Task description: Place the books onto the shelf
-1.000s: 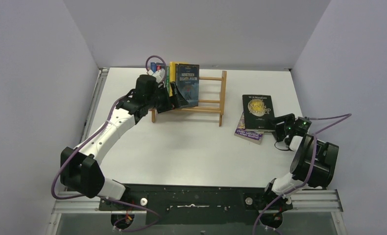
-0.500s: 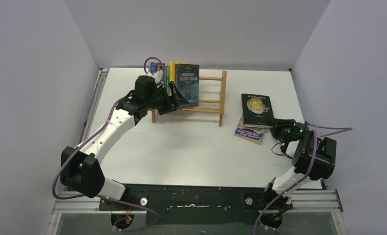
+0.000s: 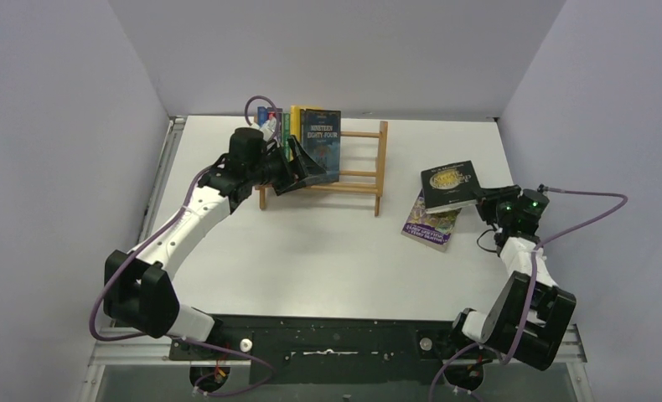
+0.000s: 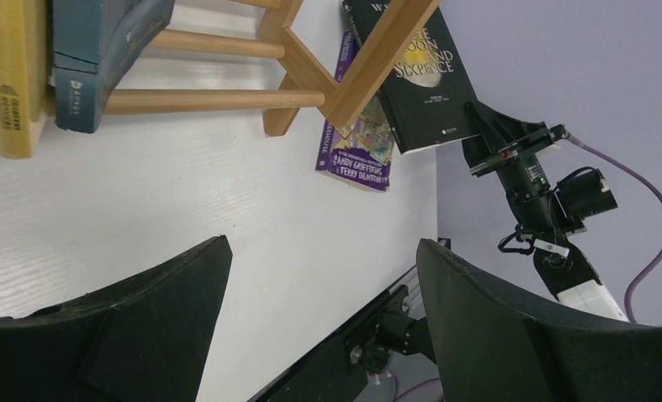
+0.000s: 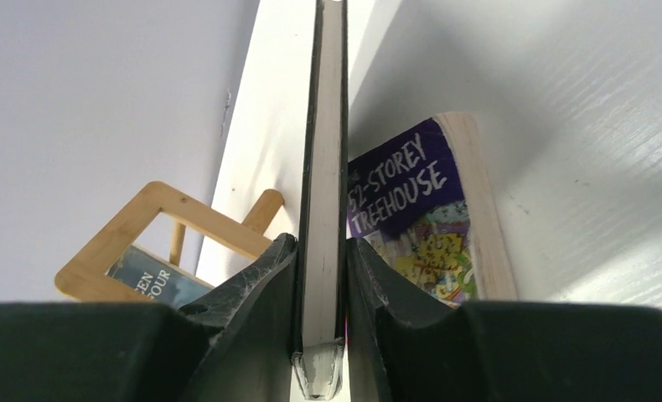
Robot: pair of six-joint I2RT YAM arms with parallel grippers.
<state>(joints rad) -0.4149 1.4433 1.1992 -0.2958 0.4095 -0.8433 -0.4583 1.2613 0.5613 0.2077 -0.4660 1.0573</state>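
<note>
White table (image 3: 336, 243); right hand (image 5: 321, 243) pinches edge of black book (image 3: 450, 184); shelf (image 3: 382, 167) apart

Bright even light; soft shadows; close foreground blurred.

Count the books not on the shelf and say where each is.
2. The black book is clamped in the right gripper, right of the shelf; the purple book lies on the table beside it. None seems hidden.
</note>
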